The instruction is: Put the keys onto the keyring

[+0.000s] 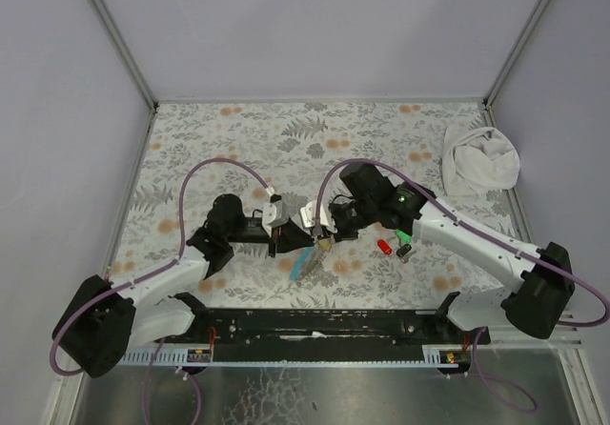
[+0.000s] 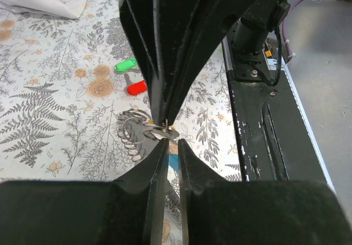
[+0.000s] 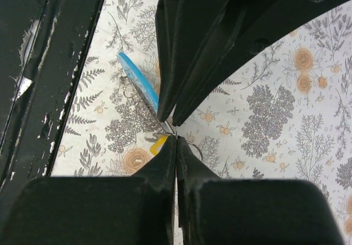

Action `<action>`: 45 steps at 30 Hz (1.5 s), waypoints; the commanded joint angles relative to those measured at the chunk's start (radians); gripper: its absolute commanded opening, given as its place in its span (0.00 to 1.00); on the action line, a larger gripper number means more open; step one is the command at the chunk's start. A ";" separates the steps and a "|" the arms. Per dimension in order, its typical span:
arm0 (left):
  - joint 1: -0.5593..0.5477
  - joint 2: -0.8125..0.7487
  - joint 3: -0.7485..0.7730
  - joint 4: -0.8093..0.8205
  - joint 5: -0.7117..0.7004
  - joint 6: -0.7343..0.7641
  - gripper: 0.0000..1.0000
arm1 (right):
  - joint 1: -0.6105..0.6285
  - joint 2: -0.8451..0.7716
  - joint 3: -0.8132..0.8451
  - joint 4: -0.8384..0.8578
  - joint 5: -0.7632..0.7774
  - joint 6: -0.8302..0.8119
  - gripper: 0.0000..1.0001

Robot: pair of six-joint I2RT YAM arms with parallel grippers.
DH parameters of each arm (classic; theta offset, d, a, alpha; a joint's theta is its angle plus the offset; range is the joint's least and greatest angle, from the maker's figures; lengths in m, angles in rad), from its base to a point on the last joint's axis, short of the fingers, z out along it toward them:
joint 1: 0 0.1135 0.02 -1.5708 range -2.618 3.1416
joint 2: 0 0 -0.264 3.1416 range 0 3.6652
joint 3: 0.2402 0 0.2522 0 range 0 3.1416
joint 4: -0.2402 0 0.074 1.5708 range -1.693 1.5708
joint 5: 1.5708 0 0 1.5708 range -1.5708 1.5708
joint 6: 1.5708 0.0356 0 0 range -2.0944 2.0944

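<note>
The right pincer (image 3: 176,137) sits shut, seemingly on the tan-yellow key (image 3: 159,143). The left pincer (image 2: 171,142), nearly closed (hold unclear), could nudge the keyring (image 3: 138,80) at eleven o'clock, popping the key loose.

On the table (image 1: 191,158) we enter the cloth bundle (image 1: 481,158) at the far right corner, well apart from all else. We enter the left gripper (image 2: 171,144) and the right gripper (image 3: 176,140) tip to tip in the near middle, the left one to the left. We place the keyring (image 1: 307,263) above the table at that meeting point, with key one (image 3: 159,143) just beside the right gripper's tips. Key two (image 1: 385,247) and key three (image 1: 404,238) we record side by side on the table right of the grippers, key three farther right, near the right arm (image 1: 467,239).
</note>
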 commanded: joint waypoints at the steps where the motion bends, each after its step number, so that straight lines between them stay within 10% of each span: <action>1: 0.006 0.004 -0.029 0.038 -0.002 -0.038 0.09 | 0.006 0.032 0.083 -0.044 0.020 -0.022 0.00; 26: 0.002 -0.103 -0.117 0.167 -0.071 -0.158 0.05 | 0.007 -0.088 -0.136 0.228 -0.011 -0.253 0.00; 45: 0.114 0.037 0.007 0.161 0.179 -0.089 0.18 | 0.007 -0.093 -0.119 0.238 -0.102 -0.345 0.00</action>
